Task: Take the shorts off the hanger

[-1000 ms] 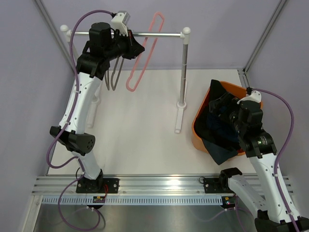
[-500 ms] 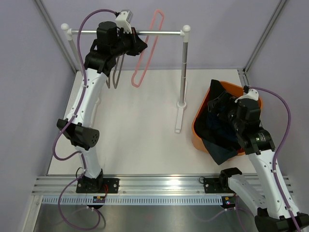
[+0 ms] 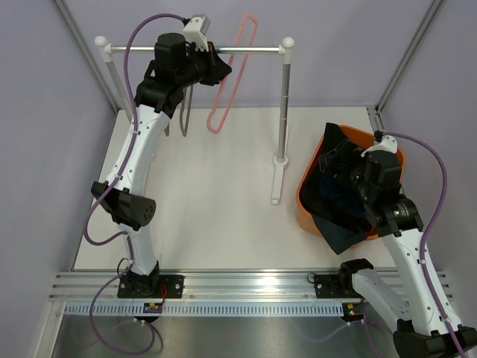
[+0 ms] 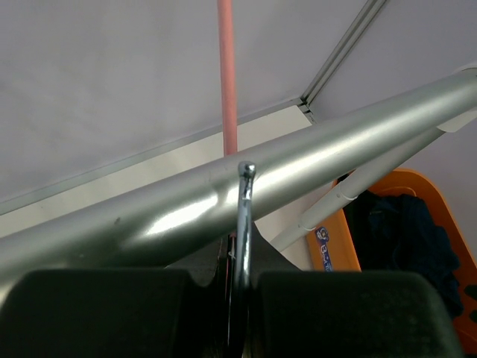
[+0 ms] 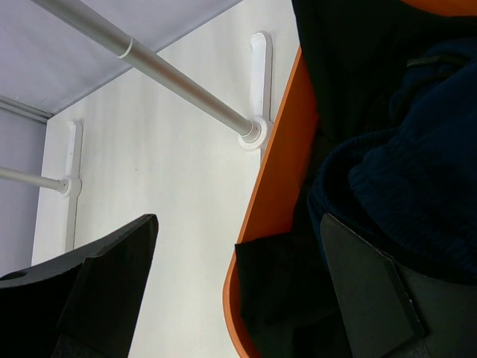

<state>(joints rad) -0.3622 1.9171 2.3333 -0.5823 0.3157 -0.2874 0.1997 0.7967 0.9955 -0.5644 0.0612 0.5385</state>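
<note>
Dark shorts (image 3: pixel 335 198) lie piled in an orange bin (image 3: pixel 304 195) at the right, one edge draped over its near rim; they also show in the right wrist view (image 5: pixel 387 171). No shorts hang on the rack. My left gripper (image 3: pixel 218 68) is up at the silver rail (image 3: pixel 250 51), shut on the chrome hook (image 4: pixel 242 216) of a bare pink hanger (image 3: pixel 181 112) that hangs below it. My right gripper (image 3: pixel 356 179) is open and empty above the bin's left rim (image 5: pixel 279 164).
The bare pink hanger (image 3: pixel 231 78) hangs on the rail in my left gripper, and shows in the left wrist view (image 4: pixel 227 74). The rack's right post (image 3: pixel 283 104) and foot (image 3: pixel 276 183) stand mid-table. Purple walls enclose the back and sides.
My left arm has moved right along the rail with the pink hanger. The pink hanger has swung more upright. My right gripper has barely moved over the bin.
</note>
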